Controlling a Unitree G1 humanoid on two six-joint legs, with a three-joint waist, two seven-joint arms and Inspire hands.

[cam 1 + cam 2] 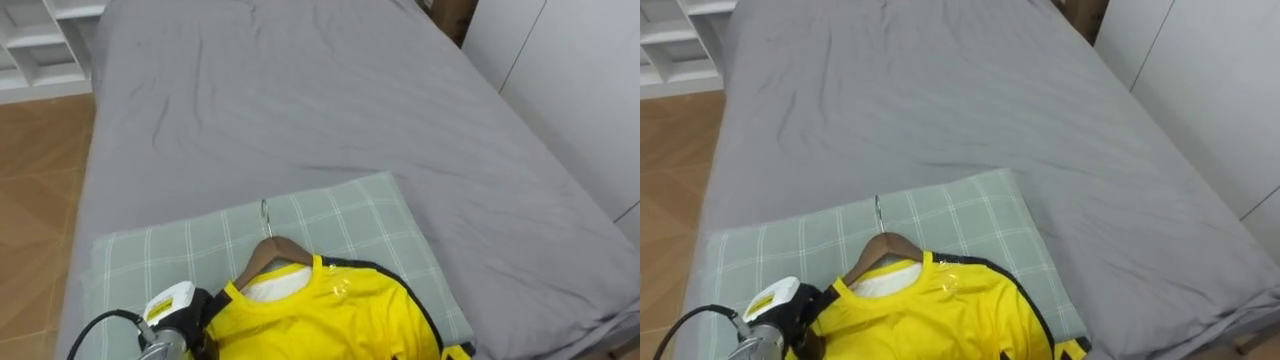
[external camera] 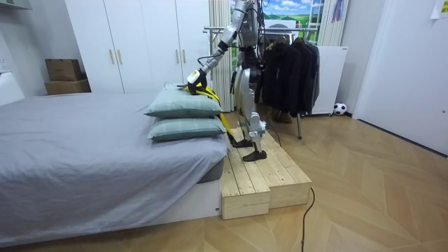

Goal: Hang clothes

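**A:** Any writing to read?

**B:** There is a small pale mark on the chest of the yellow shirt (image 1: pixel 330 315), too small to make out.

**A:** What is the shirt like?

**B:** It is smooth, slightly shiny fabric with black piping down the shoulder seam and a white lining inside the neck. It sits on a curved wooden hanger (image 1: pixel 275 252) with a thin metal hook (image 1: pixel 265 215).

**A:** Where does it lie?

**B:** It is spread flat on a pale green checked pillow (image 1: pixel 330 220) at the head of the bed (image 1: pixel 330 100), which has a creased grey sheet. In the room view a second pillow (image 2: pixel 185 129) of the same kind lies under the first.

**A:** Which way does it point?

**B:** The collar and hook point up the bed, away from the robot. The shirt's long axis runs from the hook back toward the robot and off the lower edge of the eye views.

**A:** And the hand?

**B:** The left hand (image 1: pixel 190 315) is at the shirt's left shoulder, touching the cloth. Whether it grips the cloth I cannot tell.

**A:** Where does the robot stand?

**B:** It stands on a slatted wooden platform (image 2: pixel 269 175) at the head of the bed, with its arm stretched out to the pillows. Behind it is a clothes rack (image 2: pixel 290 73) hung with dark garments.
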